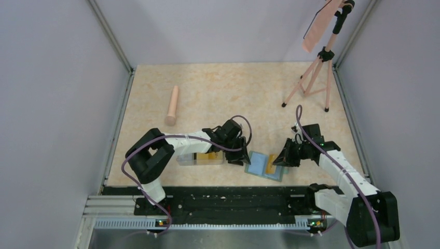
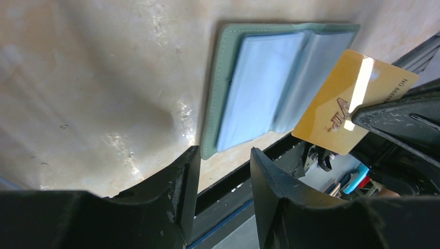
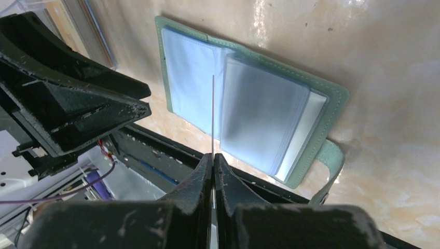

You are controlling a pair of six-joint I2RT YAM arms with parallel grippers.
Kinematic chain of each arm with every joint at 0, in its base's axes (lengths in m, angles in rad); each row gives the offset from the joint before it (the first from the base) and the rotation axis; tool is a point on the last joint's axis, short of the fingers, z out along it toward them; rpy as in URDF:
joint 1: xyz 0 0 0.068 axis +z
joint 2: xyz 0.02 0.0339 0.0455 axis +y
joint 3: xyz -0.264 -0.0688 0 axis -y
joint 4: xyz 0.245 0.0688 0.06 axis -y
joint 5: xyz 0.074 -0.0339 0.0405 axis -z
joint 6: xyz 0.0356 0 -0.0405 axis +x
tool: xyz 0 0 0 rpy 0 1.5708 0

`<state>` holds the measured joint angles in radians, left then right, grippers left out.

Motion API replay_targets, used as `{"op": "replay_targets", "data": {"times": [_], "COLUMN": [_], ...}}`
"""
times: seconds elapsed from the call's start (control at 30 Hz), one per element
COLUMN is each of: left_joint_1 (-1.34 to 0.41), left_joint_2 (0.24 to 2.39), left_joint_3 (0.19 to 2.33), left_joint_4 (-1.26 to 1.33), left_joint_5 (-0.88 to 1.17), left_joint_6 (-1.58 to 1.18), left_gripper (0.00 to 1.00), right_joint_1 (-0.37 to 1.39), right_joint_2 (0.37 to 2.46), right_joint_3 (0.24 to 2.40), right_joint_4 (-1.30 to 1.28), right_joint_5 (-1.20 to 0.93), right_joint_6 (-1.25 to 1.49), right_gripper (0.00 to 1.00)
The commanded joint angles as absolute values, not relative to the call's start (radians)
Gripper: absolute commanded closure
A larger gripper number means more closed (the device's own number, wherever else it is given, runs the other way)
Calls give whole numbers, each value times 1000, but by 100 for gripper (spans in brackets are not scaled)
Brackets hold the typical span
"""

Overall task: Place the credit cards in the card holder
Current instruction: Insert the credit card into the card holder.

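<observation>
While pinched, credit card (image 2: pixel 334 101) aslant toward card holder (image 2: pixel 259 88)

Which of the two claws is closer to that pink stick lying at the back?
Left. In the top view the left gripper is below and right of the stick; the right gripper is farther right, over the wallet, pinching a card.

Bright, even light; glare streaks on tabletop (image 2: pixel 104 78), yellow card (image 2: pixel 353 101).

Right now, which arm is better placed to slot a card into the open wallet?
Right. The right gripper is shut on a yellow card over the open card holder; the left gripper is open and empty.
</observation>
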<state>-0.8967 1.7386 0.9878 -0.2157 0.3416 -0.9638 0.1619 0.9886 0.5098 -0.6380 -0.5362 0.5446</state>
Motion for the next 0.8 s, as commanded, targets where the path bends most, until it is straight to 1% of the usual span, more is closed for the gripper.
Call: {"op": "replay_targets", "data": {"times": [0.0,0.27,0.53,0.77], "left_joint_1": [-899,-899,-899,-899], "left_joint_2": [1762,1774,1800,1811], "left_joint_3": [1023,1016,1019,1025], "left_joint_4": [-239,-254,-270,-276], "left_joint_5": [322,307,297,293], "left_joint_6": [-936,-927,-927,-924], "left_gripper": [55,58,61,61], "right_joint_1": [154,155,162,213], "right_joint_2": [993,1040,1104,1165], "right_joint_3": [496,468,475,467], "right_joint_4": [-544,-461,-477,-444], "right_joint_5": [-609,-647,-580,-554], "right_joint_6": [527,541,535,551], "right_gripper": [100,100,100,100]}}
